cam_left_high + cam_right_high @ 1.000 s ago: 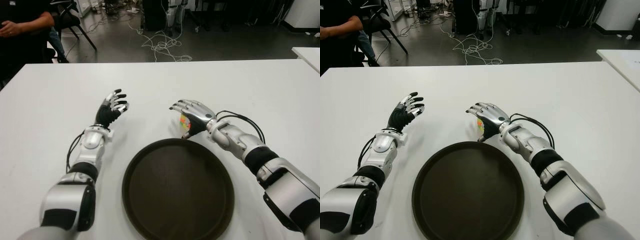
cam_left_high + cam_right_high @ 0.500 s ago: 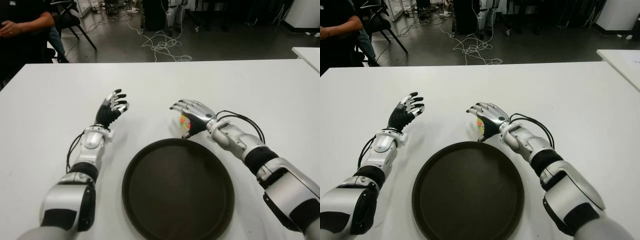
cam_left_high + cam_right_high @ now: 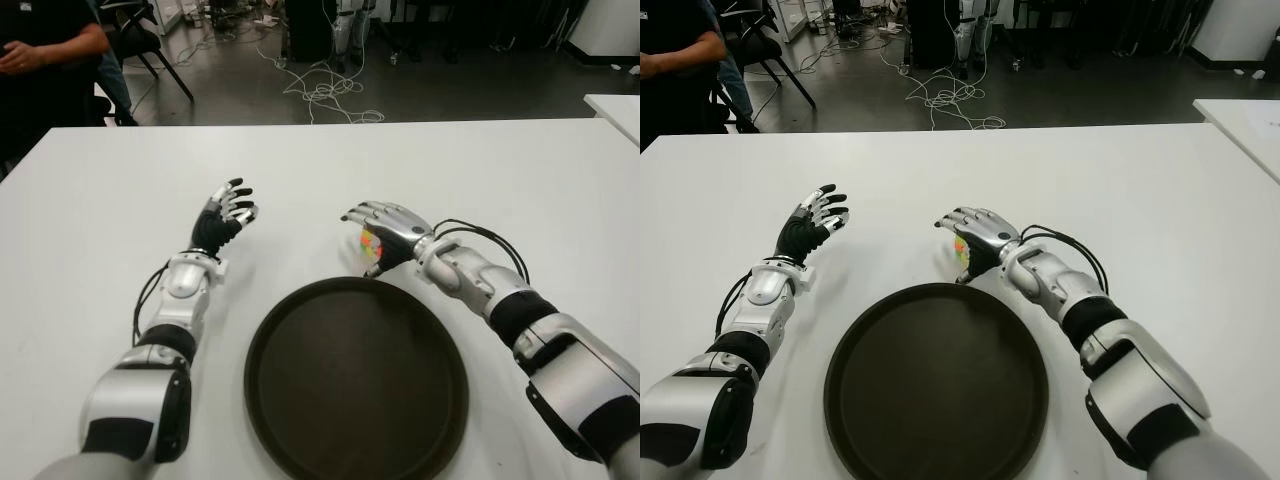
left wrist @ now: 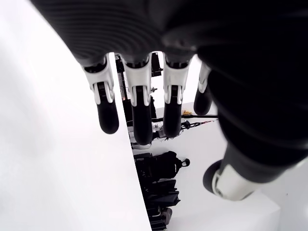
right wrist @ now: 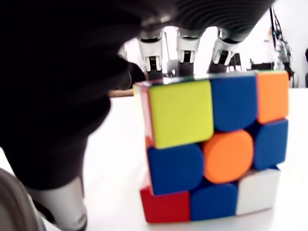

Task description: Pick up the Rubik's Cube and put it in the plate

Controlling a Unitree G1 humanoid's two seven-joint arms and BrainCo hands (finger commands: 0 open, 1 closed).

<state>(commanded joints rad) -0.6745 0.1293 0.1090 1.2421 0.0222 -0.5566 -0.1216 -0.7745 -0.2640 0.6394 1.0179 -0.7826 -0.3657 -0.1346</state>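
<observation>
The right hand [image 3: 385, 232] arches spread fingers over the Rubik's Cube [image 5: 214, 149] standing on the table [image 3: 520, 180] beside the plate [image 3: 355, 385] rim, ungrasped; closing the fingers appears next, left hand [image 3: 222, 217] idle, fingers relaxed

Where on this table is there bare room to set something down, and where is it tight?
The plate holds nothing, and the table is bare beyond both hands. Bare too: the strip between the open left robot hand and the right robot hand. It is tight at the plate's far rim, where the right hand cups over the Rubik's Cube without closing.
</observation>
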